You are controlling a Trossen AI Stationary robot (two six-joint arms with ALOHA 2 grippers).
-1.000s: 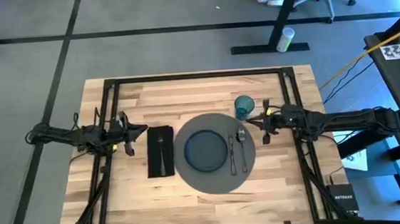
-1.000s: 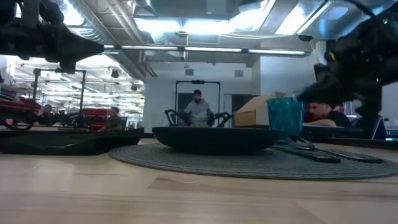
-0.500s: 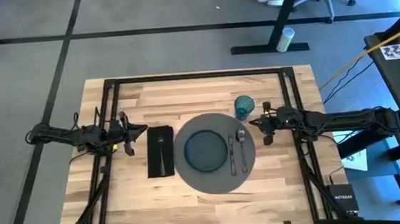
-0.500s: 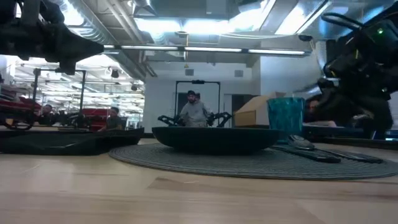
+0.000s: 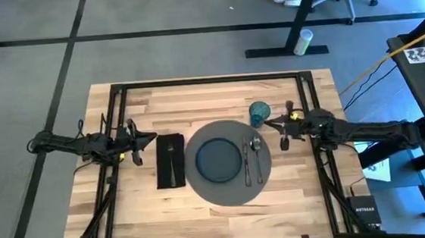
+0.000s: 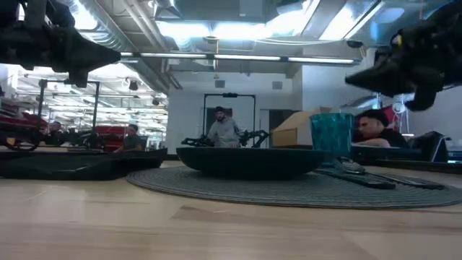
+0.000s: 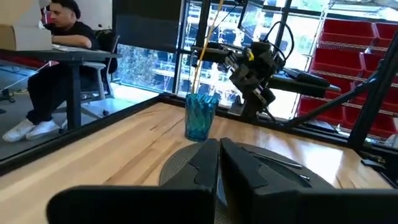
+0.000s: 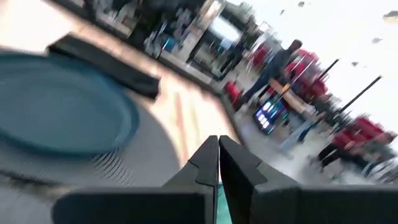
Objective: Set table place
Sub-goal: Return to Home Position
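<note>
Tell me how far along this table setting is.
Looks done: the plate sits centred on the placemat, silverware lies on the placemat right of the plate, the blue cup stands just beyond it, and the black napkin lies left of the placemat. In hand: nothing; the left tool and right tool are shut, empty, above the table at either side. Left: probably only parking both tools.

One camera looks straight down on the whole table (image 5: 196, 97); another sits at tabletop level, facing the room. Wrist cameras look past their jaws toward the placemat (image 5: 226, 194), shared by all.
</note>
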